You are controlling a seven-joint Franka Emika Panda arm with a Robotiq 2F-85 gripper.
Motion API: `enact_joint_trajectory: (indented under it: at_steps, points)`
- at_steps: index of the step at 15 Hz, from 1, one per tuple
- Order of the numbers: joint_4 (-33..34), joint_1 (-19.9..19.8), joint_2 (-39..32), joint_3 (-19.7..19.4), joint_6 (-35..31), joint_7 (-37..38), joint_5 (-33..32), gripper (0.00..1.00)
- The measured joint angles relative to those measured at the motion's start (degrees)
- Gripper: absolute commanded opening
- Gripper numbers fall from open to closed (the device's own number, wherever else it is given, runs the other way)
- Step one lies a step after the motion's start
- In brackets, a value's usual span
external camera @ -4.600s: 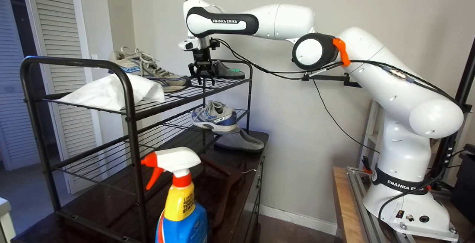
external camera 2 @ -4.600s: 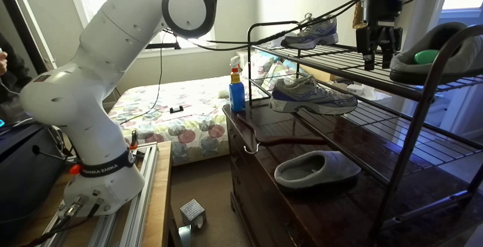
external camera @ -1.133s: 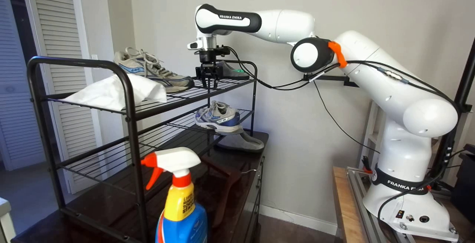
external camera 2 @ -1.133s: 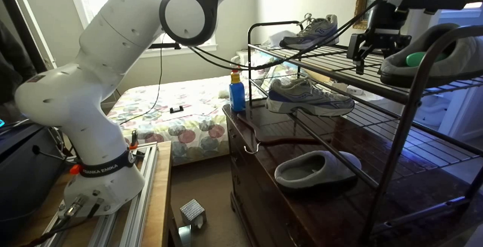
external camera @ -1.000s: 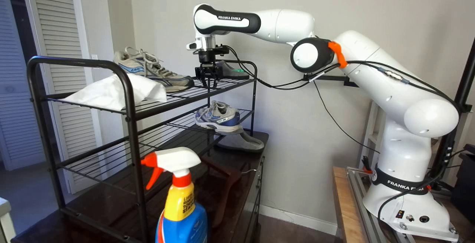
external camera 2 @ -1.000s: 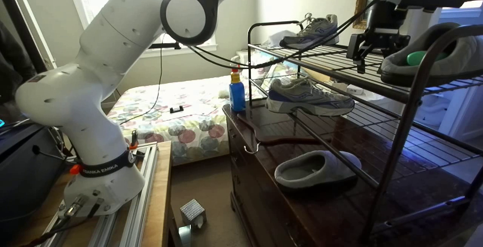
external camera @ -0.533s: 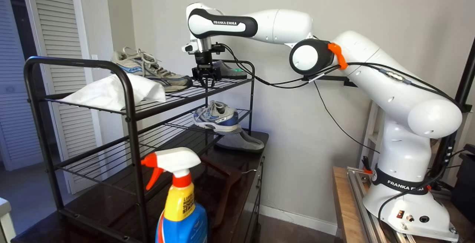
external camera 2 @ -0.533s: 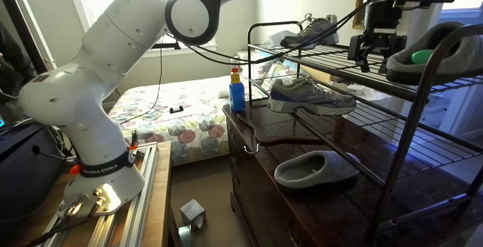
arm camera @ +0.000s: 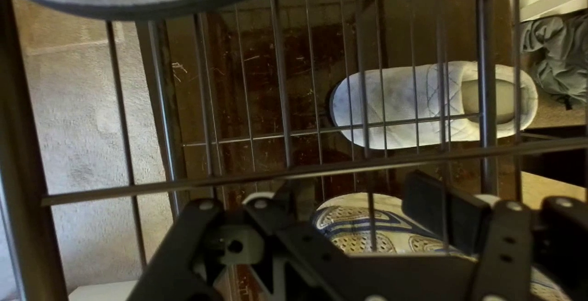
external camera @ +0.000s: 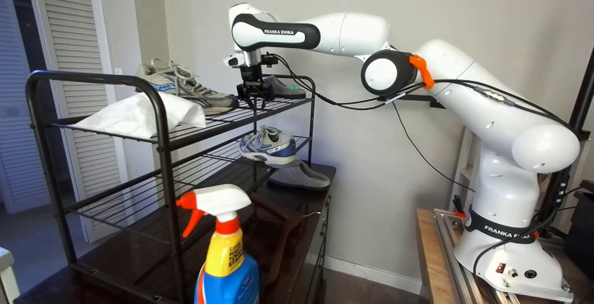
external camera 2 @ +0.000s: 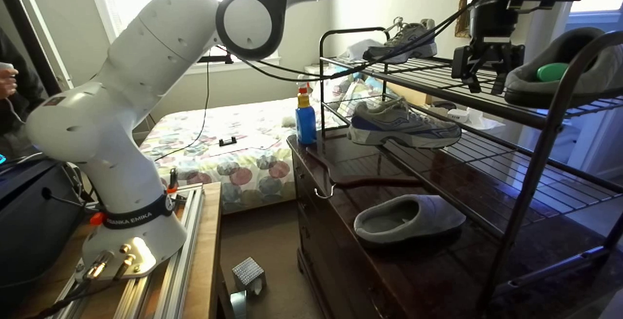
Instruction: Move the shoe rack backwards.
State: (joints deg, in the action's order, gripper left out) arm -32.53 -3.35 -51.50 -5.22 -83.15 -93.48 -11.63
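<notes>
At the gripper (external camera 2: pixel 485 88) — jaws apart — the shoe rack (external camera: pixel 166 174) now stands farther from the robot base (external camera: pixel 513 260) than a second ago: likely progress backwards.

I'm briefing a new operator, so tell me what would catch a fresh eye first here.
Probably the white robot arm, extended over to the tall black shoe rack with its open gripper at the top shelf. The rack stands on a dark glossy dresser and holds sneakers on two levels. In an exterior view, the blue, yellow and red spray bottle also jumps out, upright on the dresser in the foreground.
</notes>
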Motion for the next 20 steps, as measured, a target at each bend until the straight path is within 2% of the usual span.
enact_joint_trajectory:
  at_steps: [20]
  points:
    - [0.7,1.2,-0.8,-1.0,-2.1,-3.5,-1.0,0.30]
